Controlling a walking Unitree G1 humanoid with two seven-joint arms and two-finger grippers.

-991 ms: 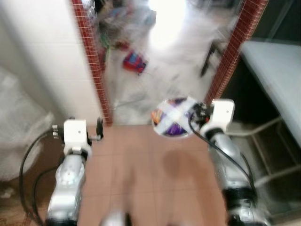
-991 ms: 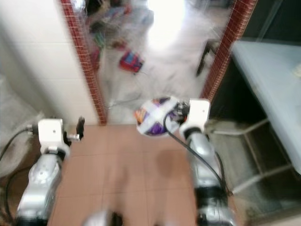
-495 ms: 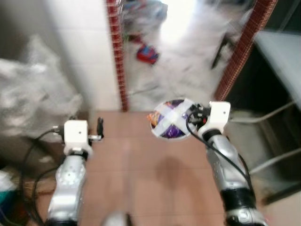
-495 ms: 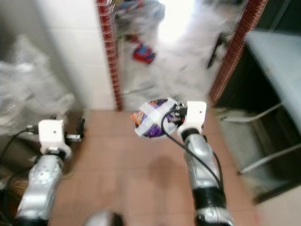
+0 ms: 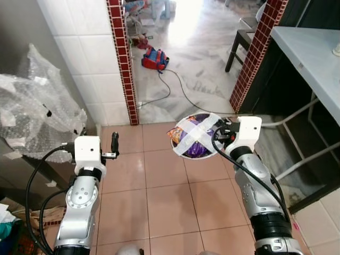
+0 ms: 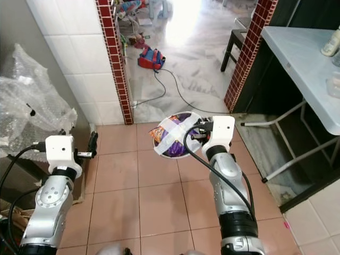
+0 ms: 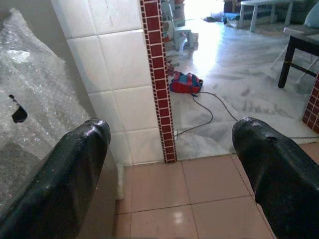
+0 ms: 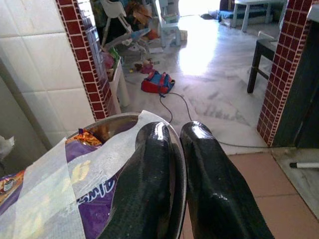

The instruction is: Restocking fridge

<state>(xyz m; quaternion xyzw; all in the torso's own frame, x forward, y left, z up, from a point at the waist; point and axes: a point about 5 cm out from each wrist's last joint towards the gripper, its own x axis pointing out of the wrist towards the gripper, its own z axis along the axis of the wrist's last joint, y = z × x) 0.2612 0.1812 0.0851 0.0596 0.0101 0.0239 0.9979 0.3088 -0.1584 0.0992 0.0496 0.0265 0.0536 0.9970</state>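
Note:
A round metal bowl [image 5: 194, 136] with purple and orange snack packets inside, taped over with a white cross, hangs above the terracotta floor tiles. My right gripper [image 8: 173, 149] is shut on the bowl's [image 8: 99, 194] rim, one finger inside and one outside. My left gripper [image 7: 169, 132] is held out at the same height to the left, open and empty, pointing at a white tiled wall; one of its fingers [image 5: 113, 142] shows from above.
Crumpled bubble wrap [image 5: 37, 114] fills the left side. A red brick pillar [image 5: 121, 58] and another [image 5: 256, 53] frame a doorway to a marble floor with a red-blue bag [image 5: 155, 57] and a cable [image 5: 178, 87]. A white counter [image 5: 313, 50] stands at the right.
The whole picture has swung left and sharpened, bringing more of the bubble wrap into view. Both arms keep their pose; the bowl stays in the right gripper.

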